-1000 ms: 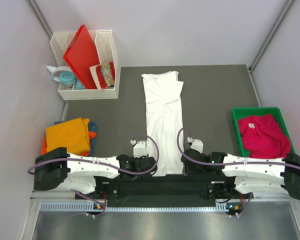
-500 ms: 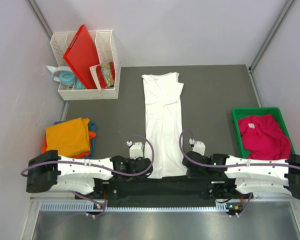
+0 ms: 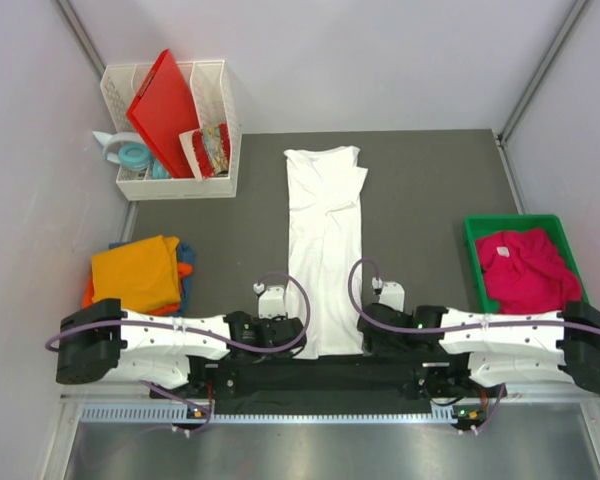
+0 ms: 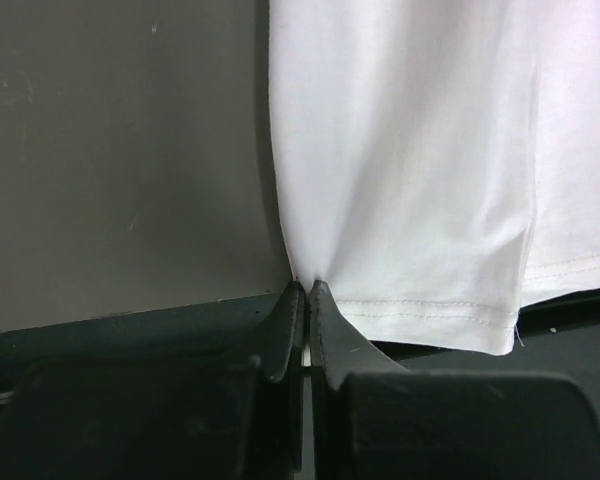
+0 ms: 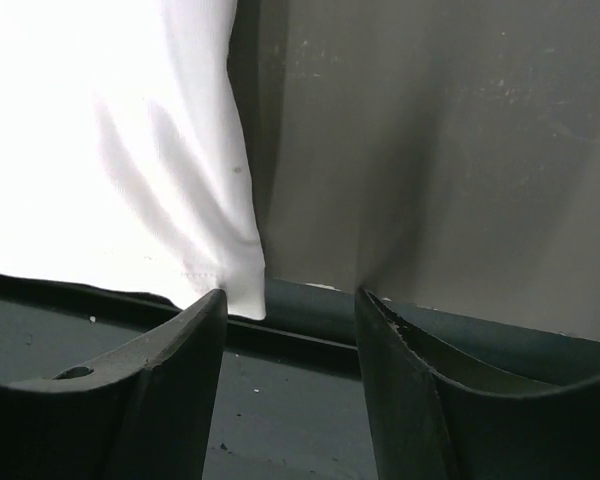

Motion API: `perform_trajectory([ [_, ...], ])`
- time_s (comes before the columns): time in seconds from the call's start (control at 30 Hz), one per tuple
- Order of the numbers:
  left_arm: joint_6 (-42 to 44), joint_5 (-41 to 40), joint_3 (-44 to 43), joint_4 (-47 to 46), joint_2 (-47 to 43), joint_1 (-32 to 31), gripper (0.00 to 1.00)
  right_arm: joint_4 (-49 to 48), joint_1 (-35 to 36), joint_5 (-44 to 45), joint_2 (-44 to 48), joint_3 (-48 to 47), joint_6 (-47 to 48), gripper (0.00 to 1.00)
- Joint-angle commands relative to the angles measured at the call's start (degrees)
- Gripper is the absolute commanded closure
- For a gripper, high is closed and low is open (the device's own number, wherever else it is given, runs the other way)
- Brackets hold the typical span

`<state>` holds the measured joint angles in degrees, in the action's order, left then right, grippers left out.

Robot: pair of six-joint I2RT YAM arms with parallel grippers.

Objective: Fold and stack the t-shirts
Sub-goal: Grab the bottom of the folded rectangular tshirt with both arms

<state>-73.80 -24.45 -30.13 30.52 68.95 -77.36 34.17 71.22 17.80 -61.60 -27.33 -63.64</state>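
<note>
L gripper point(image 4: 307, 292) pinches the white t-shirt point(image 3: 325, 235) by its near-left hem corner. R gripper point(image 5: 290, 300) has jaws apart beside the near-right corner. Shirt's a long strip mid-table, crosswise folds still to do imo. Orange t-shirt point(image 3: 135, 270) is folded on the left stack, magenta t-shirt point(image 3: 525, 270) sits in the green bin point(image 3: 472, 232) on the right.

The left arm point(image 3: 170, 335) and right arm point(image 3: 495, 335) lie low along the overhead frame's bottom, left gripper point(image 4: 306, 295) pinched closed on the white t-shirt point(image 4: 410, 180) corner, right gripper point(image 5: 290, 300) spread apart.
</note>
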Motion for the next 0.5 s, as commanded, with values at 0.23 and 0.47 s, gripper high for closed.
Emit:
perform_trajectory([
  [0.23, 0.8, 1.3, 0.0, -0.2, 0.8, -0.2, 1.0, -4.7, 1.6, 0.7, -6.0, -2.6, -0.4, 0.55],
  [0.47, 1.4, 1.2, 0.1, -0.3, 0.3, -0.3, 1.0, -4.8, 3.1, -0.5, -8.3, -2.3, -1.6, 0.63],
])
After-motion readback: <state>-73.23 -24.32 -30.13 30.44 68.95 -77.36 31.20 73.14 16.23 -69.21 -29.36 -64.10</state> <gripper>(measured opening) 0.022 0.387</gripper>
